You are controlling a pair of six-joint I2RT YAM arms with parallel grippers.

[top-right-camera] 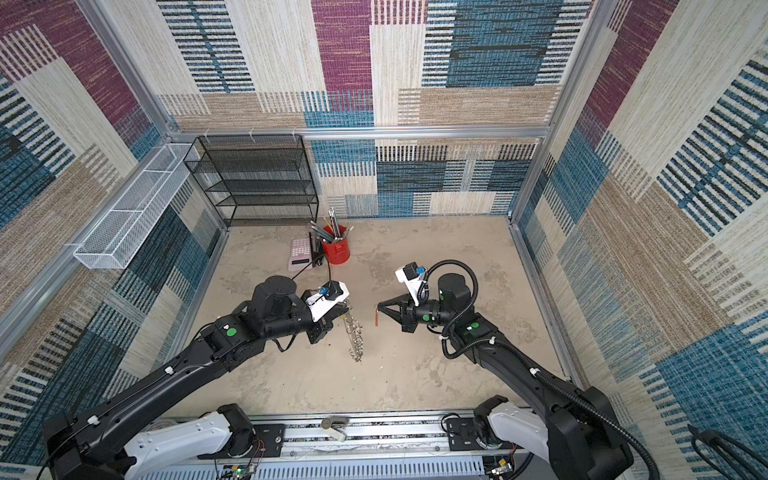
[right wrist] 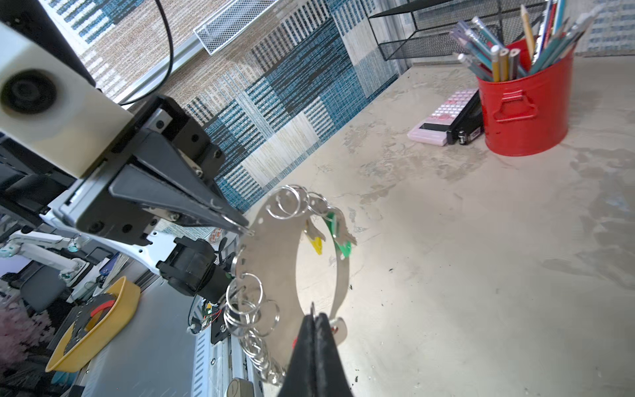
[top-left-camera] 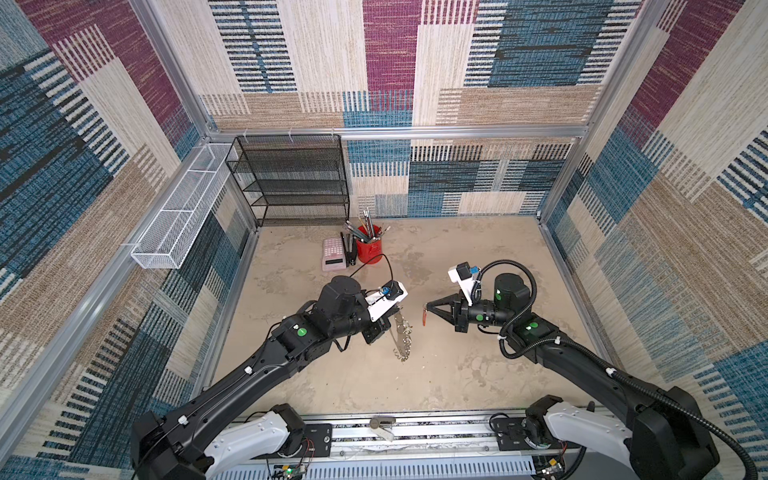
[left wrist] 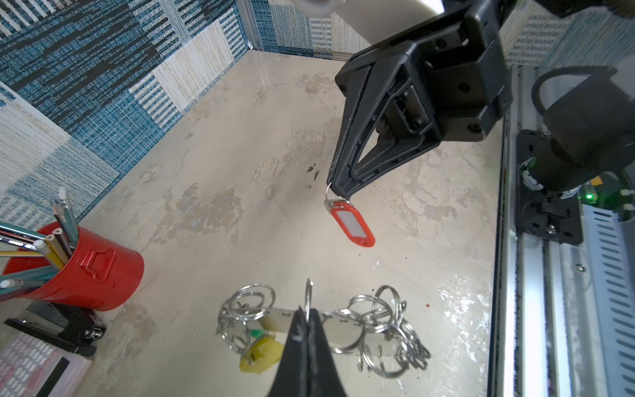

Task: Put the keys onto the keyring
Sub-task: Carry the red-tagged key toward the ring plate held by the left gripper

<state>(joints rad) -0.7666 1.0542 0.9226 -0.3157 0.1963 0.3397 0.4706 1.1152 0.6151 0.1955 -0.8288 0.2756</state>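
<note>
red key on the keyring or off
Off: the red-tagged key hangs from the right gripper, apart from the keyring in the left gripper.

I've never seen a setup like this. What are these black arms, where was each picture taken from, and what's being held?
These are two robot arms at a beige table, each ending in a two-fingered gripper. Two pictures look down from two overhead cameras; two come from cameras on the arms' wrists. The left gripper is shut on the keyring, a grey curved metal band edged with silver split rings, already carrying a yellow tag and a green tag. The right gripper pinches a small key with a red plastic tag, apart from the keyring. At the table's far side stand a red metal bucket of pencils and a pink calculator.
</note>
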